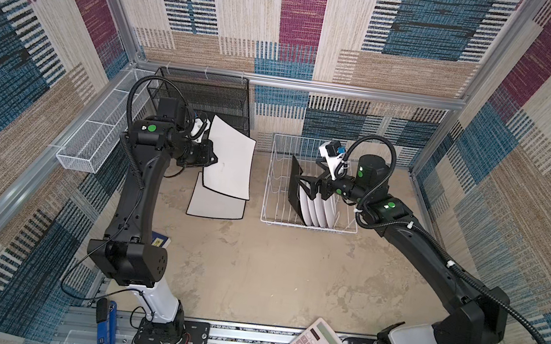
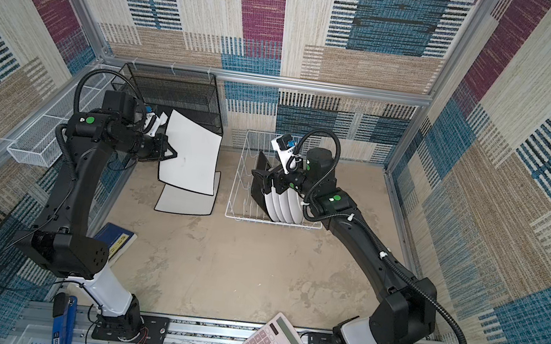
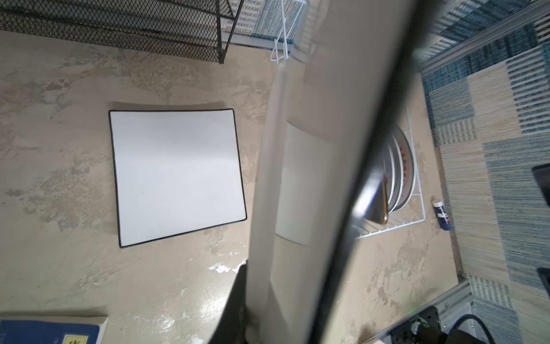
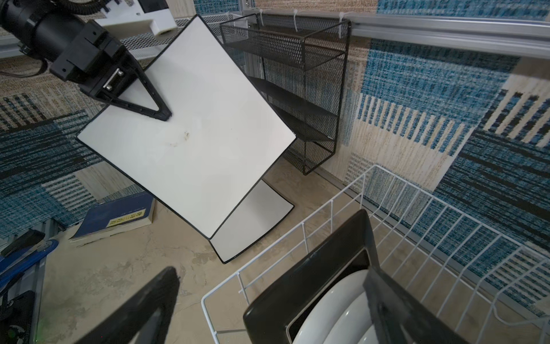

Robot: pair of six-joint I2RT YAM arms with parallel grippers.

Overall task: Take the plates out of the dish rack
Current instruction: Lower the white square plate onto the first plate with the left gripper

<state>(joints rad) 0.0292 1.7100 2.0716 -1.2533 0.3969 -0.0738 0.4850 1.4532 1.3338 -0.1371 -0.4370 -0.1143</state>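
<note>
Beige bench (image 1: 271,273), patterned walls (image 1: 301,21). Left hand (image 1: 214,162) clamped on large white plate (image 1: 232,160), held tilted above second white plate (image 1: 215,206) lying flat. Right hand (image 1: 309,181) spread wide above black plate (image 1: 295,200) upright in dish rack (image 1: 274,180), beside round plates (image 1: 319,209).

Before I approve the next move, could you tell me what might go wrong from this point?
1. The left gripper pinches the raised white plate only near one edge, tilted over the flat white plate below it. It could slip or land corner-first and chip both.
2. The right gripper is still moving, open, above the black plate and the round plates in the dish rack. Closing or lifting may nudge or drag those.
</note>
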